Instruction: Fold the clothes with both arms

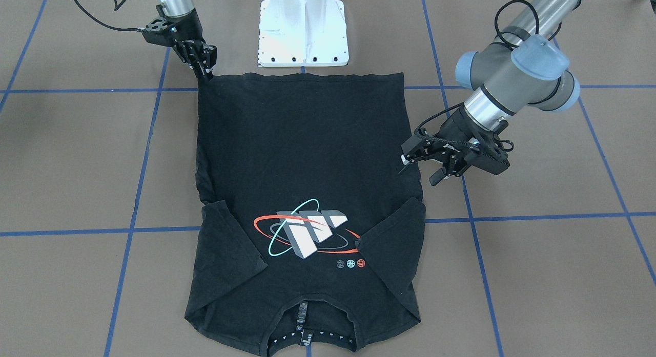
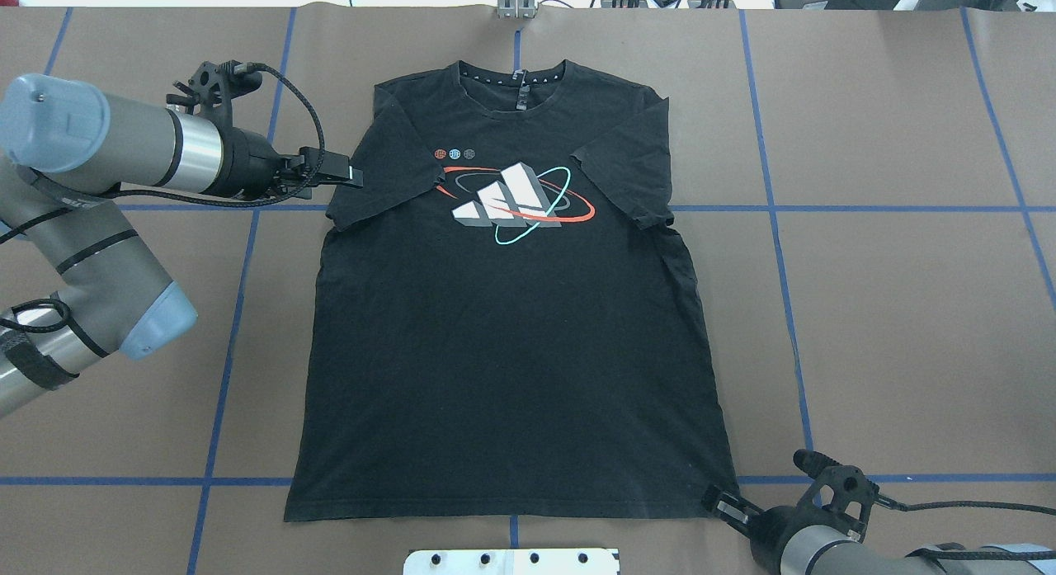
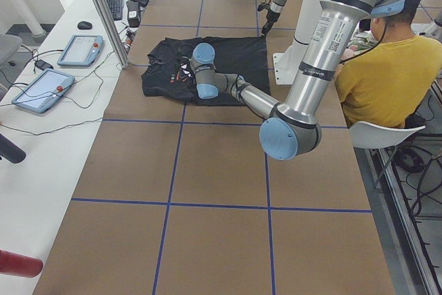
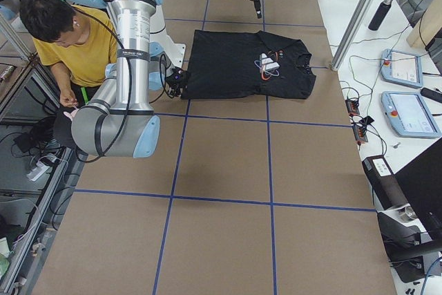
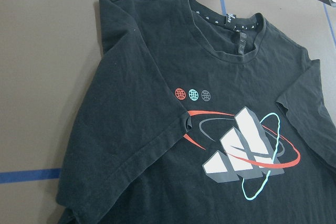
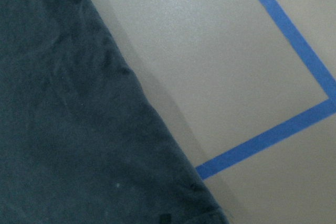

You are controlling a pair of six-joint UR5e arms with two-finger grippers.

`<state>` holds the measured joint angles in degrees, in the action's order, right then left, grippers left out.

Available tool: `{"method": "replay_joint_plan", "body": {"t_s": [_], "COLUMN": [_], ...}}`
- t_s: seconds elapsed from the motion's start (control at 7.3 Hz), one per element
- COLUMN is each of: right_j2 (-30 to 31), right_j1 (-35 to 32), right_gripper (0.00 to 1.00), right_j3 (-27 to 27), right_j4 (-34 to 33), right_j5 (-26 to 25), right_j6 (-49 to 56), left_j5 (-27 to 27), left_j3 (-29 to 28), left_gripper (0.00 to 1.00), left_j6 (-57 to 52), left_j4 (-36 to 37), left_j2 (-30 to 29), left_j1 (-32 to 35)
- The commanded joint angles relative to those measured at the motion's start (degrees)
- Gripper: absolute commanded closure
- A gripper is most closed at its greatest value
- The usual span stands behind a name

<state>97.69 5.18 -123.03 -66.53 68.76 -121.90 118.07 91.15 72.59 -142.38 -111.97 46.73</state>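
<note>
The black T-shirt (image 1: 307, 157) lies flat on the brown table, print up, with both sleeves folded in over the chest. In the overhead view its collar (image 2: 516, 80) is at the far side and its hem at the near side. My left gripper (image 1: 419, 172) hovers open beside the shirt's left edge, close to the folded sleeve (image 2: 363, 187), and holds nothing. My right gripper (image 1: 207, 70) is down at the hem's right corner (image 2: 726, 488), its fingers slightly apart. The cloth there still lies flat in the right wrist view (image 6: 68, 129). The left wrist view looks down on the logo (image 5: 247, 156).
The white pedestal base (image 1: 303, 29) stands just behind the hem. Blue tape lines (image 2: 775, 208) cross the table. A person in a yellow shirt (image 3: 387, 67) sits behind the robot. Two tablets (image 4: 407, 112) and cables lie on the side bench.
</note>
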Motion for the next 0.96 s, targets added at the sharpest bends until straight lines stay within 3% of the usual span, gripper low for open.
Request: {"method": "replay_joint_plan", "body": {"t_s": [0.0, 0.14, 0.27, 0.41, 0.55, 0.82], "right_j2": [0.0, 0.4, 0.8, 0.7, -0.4, -1.5], "right_j1": [-0.3, -0.7, -0.7, -0.5, 0.1, 0.0], "right_gripper": [1.00, 0.93, 0.76, 0.38, 0.21, 0.19], "right_j3": [-0.3, -1.4, -1.5, -1.2, -1.4, -1.5], "right_j4": [0.0, 0.0, -0.1, -2.4, -7.7, -8.2], "right_j5": [0.0, 0.1, 0.2, 0.2, 0.1, 0.1], "right_j6": [0.0, 0.2, 0.1, 0.2, 0.1, 0.2], "left_j5": [0.0, 0.0, 0.0, 0.0, 0.0, 0.0], "left_j3": [0.1, 0.0, 0.1, 0.1, 0.1, 0.2], "left_gripper": [0.00, 0.00, 0.00, 0.00, 0.00, 0.00], "left_j6": [0.6, 0.7, 0.7, 0.7, 0.8, 0.9], "left_j4": [0.0, 0.0, -0.1, -0.1, -0.1, -0.1], "left_j2": [0.0, 0.0, 0.0, 0.0, 0.0, 0.0], "left_j1": [-0.1, 0.0, -0.1, -0.1, 0.0, 0.0]}}
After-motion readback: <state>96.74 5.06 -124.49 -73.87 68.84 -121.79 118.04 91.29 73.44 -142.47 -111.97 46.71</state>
